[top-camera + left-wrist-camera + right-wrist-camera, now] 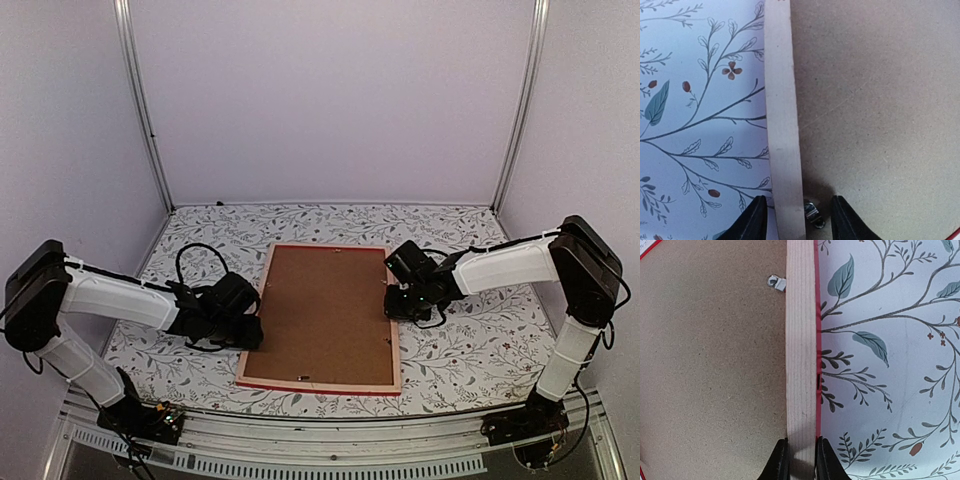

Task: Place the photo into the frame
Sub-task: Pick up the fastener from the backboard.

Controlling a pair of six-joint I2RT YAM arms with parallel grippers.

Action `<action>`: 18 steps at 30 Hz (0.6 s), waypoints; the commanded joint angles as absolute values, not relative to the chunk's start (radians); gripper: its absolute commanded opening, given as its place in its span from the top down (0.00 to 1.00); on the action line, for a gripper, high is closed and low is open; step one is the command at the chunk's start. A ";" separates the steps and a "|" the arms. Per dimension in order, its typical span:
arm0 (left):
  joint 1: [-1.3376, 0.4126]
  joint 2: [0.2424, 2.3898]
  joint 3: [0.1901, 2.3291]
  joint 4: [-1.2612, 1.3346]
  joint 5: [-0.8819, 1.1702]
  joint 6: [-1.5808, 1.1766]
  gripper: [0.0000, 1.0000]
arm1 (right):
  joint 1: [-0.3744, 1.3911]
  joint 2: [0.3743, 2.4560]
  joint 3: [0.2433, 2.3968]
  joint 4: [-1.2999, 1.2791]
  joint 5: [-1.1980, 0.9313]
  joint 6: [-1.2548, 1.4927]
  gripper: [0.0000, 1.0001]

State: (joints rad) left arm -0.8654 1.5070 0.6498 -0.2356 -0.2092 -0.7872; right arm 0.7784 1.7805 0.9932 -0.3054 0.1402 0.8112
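Frame (pixel 320 386) rail on the right is clamped between the fingers of the right gripper (pixel 801 459) — one on the red outer edge, the other on the inner side by the brown backing board (pixel 322 315). The left gripper (pixel 797 220) has its fingers apart, straddling the opposite rail and a small metal clip (pixel 811 212). The frame lies flat, pale back up, mid-table — the board fills its opening, and the floral table (pixel 480 350) shows beyond all four rails.
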 commanded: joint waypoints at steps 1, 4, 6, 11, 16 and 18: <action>-0.858 1.550 0.650 -0.239 -0.190 -0.779 0.54 | 0.772 1.775 0.982 -0.276 0.118 0.801 1.00; -0.855 1.566 0.656 -0.241 -0.205 -0.777 0.58 | 0.772 1.776 0.978 -0.268 0.114 0.796 1.00; -0.853 1.568 0.657 -0.238 -0.211 -0.778 0.62 | 0.772 1.777 0.977 -0.263 0.110 0.796 1.00; -0.853 1.563 0.648 -0.248 -0.212 -0.795 0.68 | 0.772 1.780 0.970 -0.256 0.105 0.796 1.00; -0.853 1.543 0.629 -0.253 -0.221 -0.806 0.74 | 0.771 1.778 0.960 -0.250 0.104 0.798 1.00; -0.851 1.542 0.622 -0.253 -0.221 -0.812 0.76 | 0.771 1.776 0.958 -0.249 0.104 0.799 1.00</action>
